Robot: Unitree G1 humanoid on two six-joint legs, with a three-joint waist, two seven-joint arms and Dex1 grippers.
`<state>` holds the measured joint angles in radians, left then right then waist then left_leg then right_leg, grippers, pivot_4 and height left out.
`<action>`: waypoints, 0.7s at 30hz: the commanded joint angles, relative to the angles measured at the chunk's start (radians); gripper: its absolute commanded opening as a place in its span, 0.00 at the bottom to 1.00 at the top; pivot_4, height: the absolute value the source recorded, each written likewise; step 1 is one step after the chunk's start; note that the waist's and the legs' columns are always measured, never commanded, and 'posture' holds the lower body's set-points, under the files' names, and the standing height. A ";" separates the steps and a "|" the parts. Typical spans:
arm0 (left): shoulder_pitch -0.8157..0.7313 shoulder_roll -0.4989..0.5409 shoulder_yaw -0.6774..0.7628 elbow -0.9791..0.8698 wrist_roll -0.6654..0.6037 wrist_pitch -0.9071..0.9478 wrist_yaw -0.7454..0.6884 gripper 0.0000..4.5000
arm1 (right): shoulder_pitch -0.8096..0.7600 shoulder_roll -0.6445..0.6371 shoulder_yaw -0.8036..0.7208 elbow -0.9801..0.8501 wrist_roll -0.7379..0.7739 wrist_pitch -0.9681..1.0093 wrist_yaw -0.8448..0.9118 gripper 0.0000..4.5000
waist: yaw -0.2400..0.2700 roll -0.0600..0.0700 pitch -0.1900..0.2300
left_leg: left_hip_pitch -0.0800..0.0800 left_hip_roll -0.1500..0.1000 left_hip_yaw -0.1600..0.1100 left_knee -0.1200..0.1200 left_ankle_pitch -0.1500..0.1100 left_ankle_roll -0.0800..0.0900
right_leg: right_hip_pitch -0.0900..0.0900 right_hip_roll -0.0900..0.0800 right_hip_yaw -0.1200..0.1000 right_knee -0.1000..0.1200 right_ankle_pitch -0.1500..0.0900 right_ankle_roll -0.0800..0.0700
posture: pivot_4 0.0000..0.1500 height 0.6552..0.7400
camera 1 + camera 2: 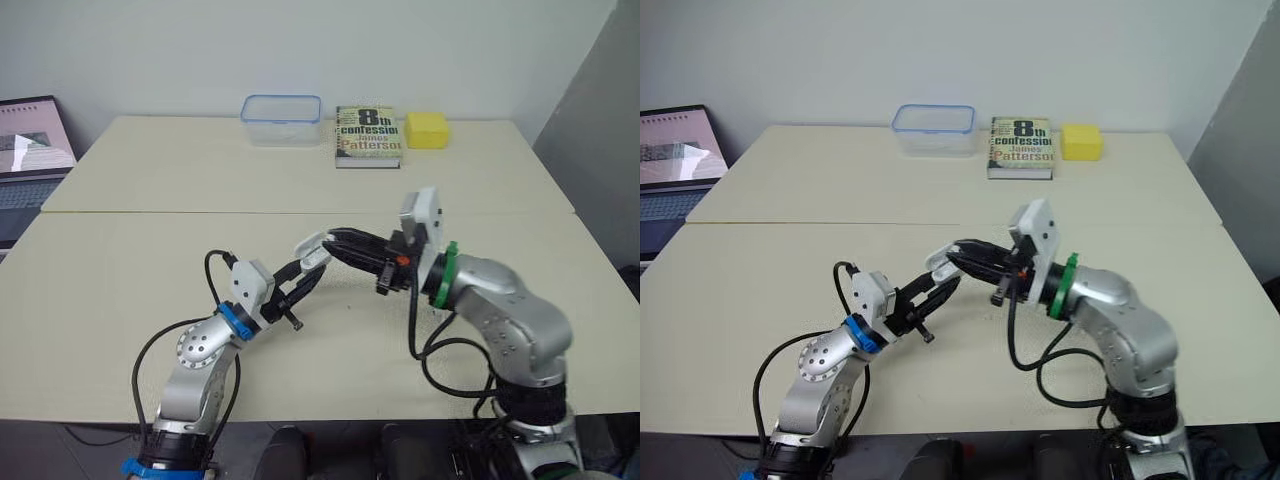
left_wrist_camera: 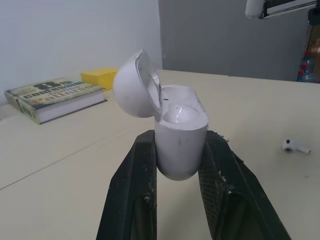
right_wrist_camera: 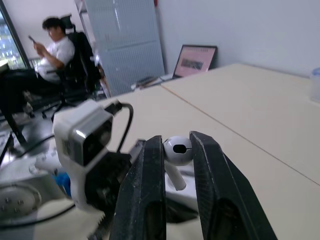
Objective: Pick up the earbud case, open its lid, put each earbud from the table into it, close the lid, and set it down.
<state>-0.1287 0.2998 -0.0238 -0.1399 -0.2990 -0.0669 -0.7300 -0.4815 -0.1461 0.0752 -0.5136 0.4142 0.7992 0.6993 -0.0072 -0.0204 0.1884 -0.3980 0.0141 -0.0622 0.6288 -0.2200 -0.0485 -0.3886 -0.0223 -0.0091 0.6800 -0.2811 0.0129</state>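
earbud case [image 2: 180, 145], lid open, sat clamped in the left pincer [image 1: 308, 272]. the right pincer [image 1: 338, 240] pinched an earbud [image 3: 177, 152] close above the case.

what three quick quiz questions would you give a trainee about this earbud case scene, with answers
1. True or false: the lid of the earbud case clamped in the left gripper is shut.
2. What does the right gripper hold between its fingers? A) an earbud B) a yellow block C) a paperback book
3. Fill in the gap: a second earbud lies loose on the ____.

Key: 1 false, the lid is swung open; 2 A; 3 table.
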 commanded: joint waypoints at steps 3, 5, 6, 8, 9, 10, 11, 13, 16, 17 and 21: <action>-0.015 -0.012 -0.013 -0.021 -0.002 -0.019 0.014 0.17 | 0.017 0.081 0.098 0.079 -0.047 -0.192 -0.070 0.08 | -0.003 0.000 0.000 | 0.000 0.000 0.000 0.000 0.000 0.000 | 0.000 0.000 0.000 0.000 0.000 0.000 | 1.00 1.00; -0.018 -0.015 -0.014 -0.025 -0.001 -0.017 0.018 0.17 | 0.021 0.108 0.136 0.119 -0.069 -0.246 -0.085 0.08 | -0.004 0.000 0.000 | 0.000 0.000 0.000 0.000 0.000 0.000 | 0.000 0.000 0.000 0.000 0.000 0.000 | 1.00 1.00; -0.020 -0.016 -0.014 -0.026 -0.001 -0.017 0.020 0.17 | 0.022 0.115 0.148 0.133 -0.075 -0.265 -0.090 0.08 | -0.004 0.000 0.000 | 0.000 0.000 0.000 0.000 0.000 0.000 | 0.000 0.000 0.000 0.000 0.000 0.000 | 1.00 1.00; -0.023 -0.017 -0.015 -0.028 0.000 -0.014 0.025 0.17 | 0.027 0.126 0.163 0.163 -0.085 -0.303 -0.099 0.08 | -0.005 0.000 0.000 | 0.000 0.000 0.000 0.000 0.000 0.000 | 0.000 0.000 0.000 0.000 0.000 0.000 | 1.00 1.00; -0.024 -0.018 -0.015 -0.030 -0.001 -0.012 0.029 0.17 | 0.031 0.130 0.166 0.175 -0.089 -0.320 -0.102 0.08 | -0.005 0.000 0.000 | 0.000 0.000 -0.001 0.000 0.000 0.000 | 0.000 0.000 0.000 0.000 0.000 0.000 | 1.00 1.00; -0.026 -0.018 -0.014 -0.032 -0.001 -0.010 0.033 0.17 | 0.034 0.131 0.169 0.183 -0.091 -0.333 -0.104 0.08 | -0.005 0.000 0.000 | 0.000 0.000 -0.001 0.000 0.000 0.000 | 0.000 0.000 0.000 0.000 0.000 0.000 | 1.00 1.00; -0.027 -0.018 -0.014 -0.032 -0.002 -0.010 0.035 0.17 | 0.035 0.130 0.171 0.189 -0.091 -0.342 -0.105 0.08 | -0.005 0.000 0.000 | 0.000 0.000 -0.001 0.000 0.000 0.000 | 0.000 0.000 0.000 0.000 0.000 0.000 | 1.00 1.00; -0.029 -0.017 -0.012 -0.032 -0.002 -0.008 0.039 0.17 | 0.040 0.125 0.170 0.195 -0.088 -0.356 -0.108 0.08 | -0.005 0.000 0.000 | 0.000 0.000 0.000 0.000 0.000 0.000 | 0.000 0.000 0.000 0.000 0.000 0.000 | 1.00 1.00; -0.029 -0.017 -0.011 -0.036 -0.002 -0.004 0.050 0.17 | 0.048 0.118 0.164 0.182 -0.073 -0.359 -0.112 0.08 | -0.005 0.000 0.000 | 0.000 0.000 -0.001 0.000 0.000 0.000 | 0.000 0.000 0.000 0.000 0.000 0.000 | 1.00 1.00; -0.029 -0.017 -0.012 -0.038 -0.002 -0.003 0.052 0.17 | 0.050 0.117 0.162 0.176 -0.067 -0.357 -0.116 0.08 | -0.005 0.000 0.000 | 0.000 0.000 -0.001 0.000 0.000 0.000 | 0.000 0.000 0.000 0.000 0.000 0.000 | 1.00 1.00; -0.028 -0.017 -0.012 -0.040 -0.006 0.004 0.058 0.17 | 0.063 0.120 0.151 0.162 -0.048 -0.346 -0.136 0.08 | -0.005 0.000 0.000 | 0.000 0.000 -0.001 0.000 0.000 0.000 | 0.000 0.000 0.000 0.000 0.000 0.000 | 1.00 1.00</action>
<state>-0.1483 0.2873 -0.0354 -0.1423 -0.2956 -0.0543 -0.6810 -0.4164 -0.0305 0.2433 -0.3074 0.3404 0.4655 0.5699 -0.0124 -0.0203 0.1884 -0.3980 0.0143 -0.0628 0.6287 -0.2200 -0.0485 -0.3886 -0.0223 -0.0091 0.6799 -0.2811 0.0128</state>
